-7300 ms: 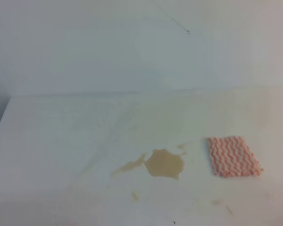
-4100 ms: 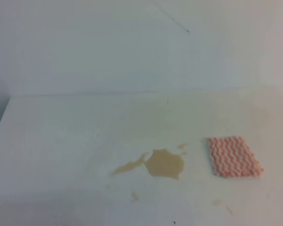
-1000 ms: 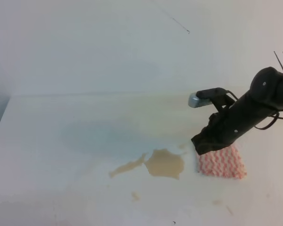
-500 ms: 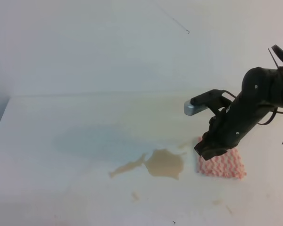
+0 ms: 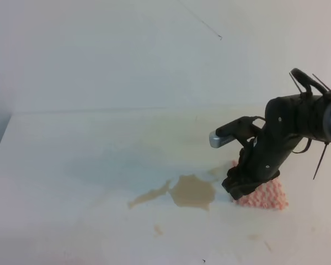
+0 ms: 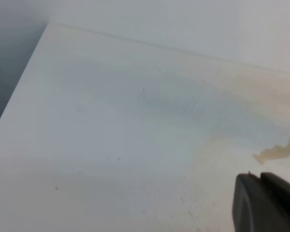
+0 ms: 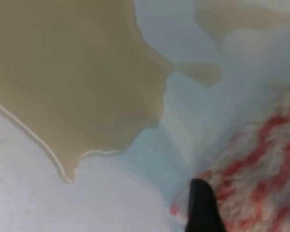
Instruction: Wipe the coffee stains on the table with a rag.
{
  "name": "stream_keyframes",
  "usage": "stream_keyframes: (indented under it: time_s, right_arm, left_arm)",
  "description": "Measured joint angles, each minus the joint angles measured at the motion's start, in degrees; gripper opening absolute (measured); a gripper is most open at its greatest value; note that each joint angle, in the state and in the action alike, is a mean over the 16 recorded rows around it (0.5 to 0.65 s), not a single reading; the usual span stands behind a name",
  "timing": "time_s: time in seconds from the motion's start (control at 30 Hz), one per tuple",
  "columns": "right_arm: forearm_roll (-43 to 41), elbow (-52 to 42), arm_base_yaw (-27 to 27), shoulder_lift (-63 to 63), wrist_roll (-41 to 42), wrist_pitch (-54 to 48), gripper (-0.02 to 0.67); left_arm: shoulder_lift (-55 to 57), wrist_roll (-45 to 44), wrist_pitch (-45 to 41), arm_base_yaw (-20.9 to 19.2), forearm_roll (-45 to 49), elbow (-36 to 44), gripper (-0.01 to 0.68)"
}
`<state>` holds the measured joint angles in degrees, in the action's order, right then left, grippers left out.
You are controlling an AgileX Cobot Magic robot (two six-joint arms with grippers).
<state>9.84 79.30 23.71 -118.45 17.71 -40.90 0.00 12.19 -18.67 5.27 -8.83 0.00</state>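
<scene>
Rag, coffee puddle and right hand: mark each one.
rag (image 5: 265,194), exterior high view, exposed lower edge.
coffee puddle (image 5: 192,192), exterior high view, middle of blob.
right hand (image 5: 238,189), exterior high view, tip on rag's left edge.

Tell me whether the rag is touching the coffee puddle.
Apart. The right wrist view shows bare table between the rag and coffee puddle.

Rag (image 5: 263,194) partly hidden behind right tool (image 5: 235,187); jaws not discernible.
</scene>
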Motion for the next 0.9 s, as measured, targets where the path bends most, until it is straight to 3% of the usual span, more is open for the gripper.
stream_keyframes:
  time_s: [0.23, 0.43, 0.9]
  right_arm:
    - [-1.1, 0.2, 0.2, -1.3, 0.0, 0.8, 0.146]
    - [3.8, 0.3, 0.2, -1.7, 4.6, 1.1, 0.011]
    - [17.5, 1.5, 2.7, -4.3, 13.5, 1.4, 0.003]
  left_arm:
    - [0.0, 0.0, 0.0, 0.0, 0.0, 0.0, -0.001]
    - [0.0, 0.0, 0.0, 0.0, 0.0, 0.0, -0.001]
    - [0.0, 0.0, 0.0, 0.0, 0.0, 0.0, -0.001]
